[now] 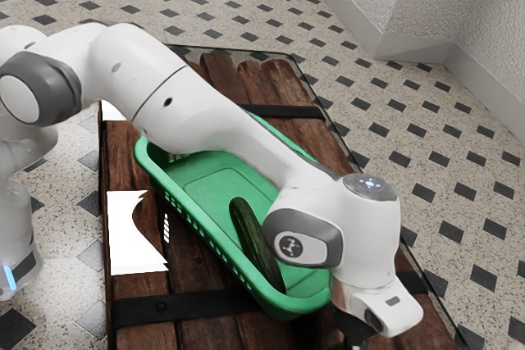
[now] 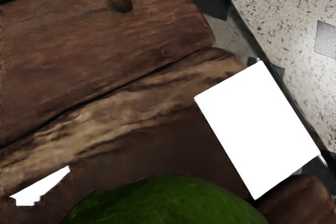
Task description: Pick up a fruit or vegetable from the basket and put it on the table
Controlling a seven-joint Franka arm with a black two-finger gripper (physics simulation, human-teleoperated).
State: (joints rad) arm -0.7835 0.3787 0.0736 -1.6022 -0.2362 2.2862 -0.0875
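Exterior view: arm [image 1: 205, 120] comes in from the view's left, crosses over the green basket [image 1: 209, 182] and ends with the gripper [image 1: 353, 338] low, just outside the basket's near end, toward the exterior view's right. Likely put there so the load can go down on the wooden table [image 1: 123, 153] instead of catching the basket rim. Cucumber [image 1: 256, 243] lies inside the basket, lengthwise in the half nearer the gripper; being long, it probably settled that way and needs no handling if another item is the pick. White patch [image 1: 130, 231] on the planks beside the basket, purpose unclear. Jaws: can't tell if apart, together or clamped on something. Wrist view: a rounded green fruit or vegetable [image 2: 168, 203] sits at or right under the hand, planks behind it, so outside the basket; kind uncertain. Reads as the task's thing, probably carried by the gripper, though the grip itself can't be confirmed, nor whether it touches the table. White rectangle [image 2: 257, 129] near the table edge, with tiled floor [image 2: 294, 19] past it. Judgement: pick probably done, placing in hand; next, lower onto the planks beside the basket and let go gently, since a round thing could roll toward the edge.
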